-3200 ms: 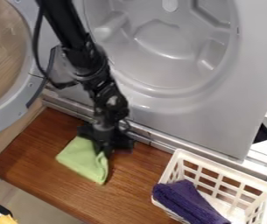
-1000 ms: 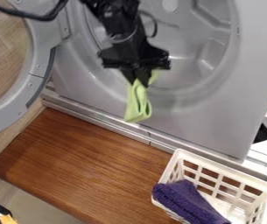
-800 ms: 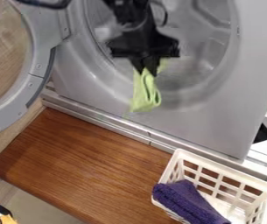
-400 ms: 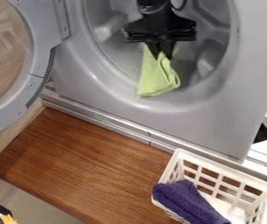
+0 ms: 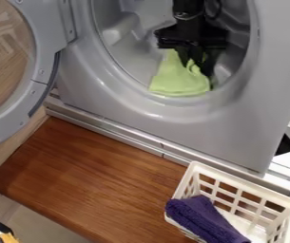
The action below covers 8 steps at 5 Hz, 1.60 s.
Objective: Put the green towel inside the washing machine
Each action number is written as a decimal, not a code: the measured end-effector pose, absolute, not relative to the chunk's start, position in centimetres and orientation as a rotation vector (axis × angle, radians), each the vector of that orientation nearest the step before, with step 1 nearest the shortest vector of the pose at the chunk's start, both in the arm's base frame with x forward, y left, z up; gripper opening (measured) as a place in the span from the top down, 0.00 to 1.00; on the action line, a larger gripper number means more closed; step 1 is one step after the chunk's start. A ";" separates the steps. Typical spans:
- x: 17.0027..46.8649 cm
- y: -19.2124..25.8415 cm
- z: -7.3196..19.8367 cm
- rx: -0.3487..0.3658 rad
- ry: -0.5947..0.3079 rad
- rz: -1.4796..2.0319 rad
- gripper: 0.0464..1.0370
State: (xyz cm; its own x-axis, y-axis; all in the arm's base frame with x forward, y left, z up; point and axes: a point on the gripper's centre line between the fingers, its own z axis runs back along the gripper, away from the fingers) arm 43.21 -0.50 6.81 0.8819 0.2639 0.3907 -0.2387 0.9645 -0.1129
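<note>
Green towel [image 5: 178, 81] is at the mouth of the washing machine [image 5: 236, 128], bunched just under the black hand [image 5: 194, 62], its lower edge along the near rim [image 5: 134, 90] of the opening. A few seconds ago it lay on the wooden surface [image 5: 90, 185]; since then it has been lifted, brought across, and in this last moment has shifted right and farther in, and it looks more spread out than when it dangled. The hand still grips it.

To my eye, the carrying is nearly done, and what matters is whether the cloth ends up well inside. That lower edge looks like the weak point: let go too near the rim, the towel could slump back out. I'd want it pushed a bit deeper, then released cleanly without dragging it along.
</note>
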 end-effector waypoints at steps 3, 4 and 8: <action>43.3 -0.4 5.7 -0.051 -0.380 0.280 0.13; 42.5 -0.4 5.4 -0.063 -0.369 0.299 0.03; 38.3 -0.7 7.6 -0.096 -0.421 0.244 0.04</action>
